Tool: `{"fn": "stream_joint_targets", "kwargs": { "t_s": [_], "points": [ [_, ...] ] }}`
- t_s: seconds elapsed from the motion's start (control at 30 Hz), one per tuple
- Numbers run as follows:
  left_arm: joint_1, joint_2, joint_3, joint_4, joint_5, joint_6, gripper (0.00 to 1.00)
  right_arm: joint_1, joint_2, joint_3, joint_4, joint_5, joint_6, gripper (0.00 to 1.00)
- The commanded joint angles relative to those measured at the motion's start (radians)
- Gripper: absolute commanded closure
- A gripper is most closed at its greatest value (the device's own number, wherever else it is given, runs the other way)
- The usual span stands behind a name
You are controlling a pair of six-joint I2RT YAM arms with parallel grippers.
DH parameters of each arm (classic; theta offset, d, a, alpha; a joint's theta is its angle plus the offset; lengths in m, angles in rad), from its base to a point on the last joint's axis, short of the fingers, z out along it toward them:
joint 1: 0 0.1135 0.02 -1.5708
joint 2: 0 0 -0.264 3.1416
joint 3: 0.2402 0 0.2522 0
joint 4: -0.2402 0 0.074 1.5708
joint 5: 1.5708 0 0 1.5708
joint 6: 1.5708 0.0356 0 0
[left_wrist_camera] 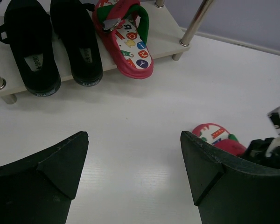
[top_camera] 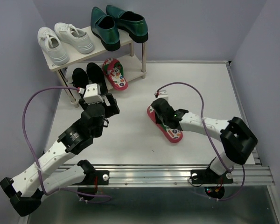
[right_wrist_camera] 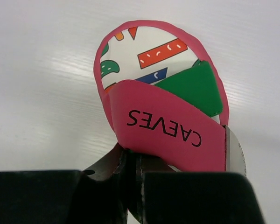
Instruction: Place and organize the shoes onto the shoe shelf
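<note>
R wrist view: right gripper (right_wrist_camera: 133, 163) jaws clamped on strap of red flip-flop (right_wrist_camera: 154, 60); "CAEVES" print legible. Top view hides the pinch but places the flip-flop on table (top_camera: 130, 140), front-right of shoe shelf (top_camera: 91, 56). Its middle appears covered by arm. Left gripper (left_wrist_camera: 134, 140): jaws spread wide, just front of shelf's lower tier.

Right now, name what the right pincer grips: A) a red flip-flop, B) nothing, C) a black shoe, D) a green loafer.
A: the right pincer is shut on the red strap of the flip-flop, as the right wrist view shows.
</note>
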Motion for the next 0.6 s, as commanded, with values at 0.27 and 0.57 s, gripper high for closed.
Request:
{"fn": "stream_joint_targets", "kwargs": {
  "t_s": [0.27, 0.57],
  "points": [
    [0.006, -0.04, 0.04, -0.025, -0.047, -0.024, 0.09, 0.133, 0.104, 0.194, 0.069, 0.043, -0.093, 0.27],
    [0.006, -0.006, 0.04, 0.001, -0.032, -0.023, 0.09, 0.065, -0.132, -0.02, 0.068, 0.08, -0.012, 0.01]
  ]
}}
